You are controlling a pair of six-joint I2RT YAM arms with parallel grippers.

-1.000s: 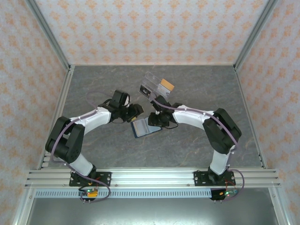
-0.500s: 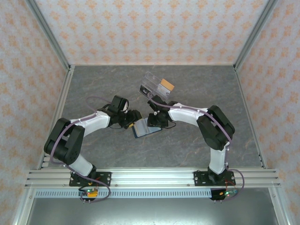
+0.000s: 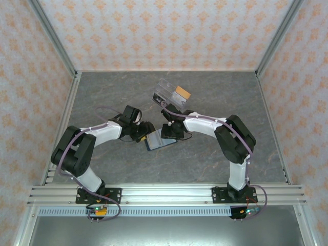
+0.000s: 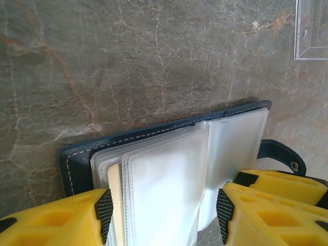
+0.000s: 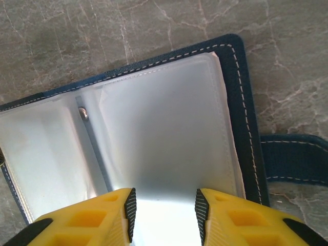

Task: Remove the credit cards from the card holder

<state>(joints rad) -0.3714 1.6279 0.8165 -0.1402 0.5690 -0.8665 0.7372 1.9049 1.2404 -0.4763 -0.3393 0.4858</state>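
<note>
The navy card holder [image 3: 160, 141] lies open on the table between both grippers, its clear sleeves up. In the left wrist view the sleeves [image 4: 169, 179] fan out, and a cream credit card's edge [image 4: 116, 205] shows inside one. My left gripper [image 4: 163, 215] is open, its fingers standing on either side of the sleeve stack. My right gripper [image 5: 165, 215] is open low over a clear sleeve [image 5: 159, 128] of the card holder [image 5: 241, 102], with nothing pinched. The clasp tab [image 5: 294, 159] sticks out to the side. An orange-tan card [image 3: 181, 93] sits in the clear box.
A clear acrylic box [image 3: 165, 91] stands just behind the right gripper [image 3: 167, 134]; its corner [image 4: 311, 31] shows in the left wrist view. Metal frame posts and patterned walls bound the grey marbled table [image 3: 102, 92]. The left gripper [image 3: 145, 135] sits at the holder's left edge.
My left gripper has come down to the card holder's left edge and its jaws have widened a little. The right gripper came down slightly over the holder.
</note>
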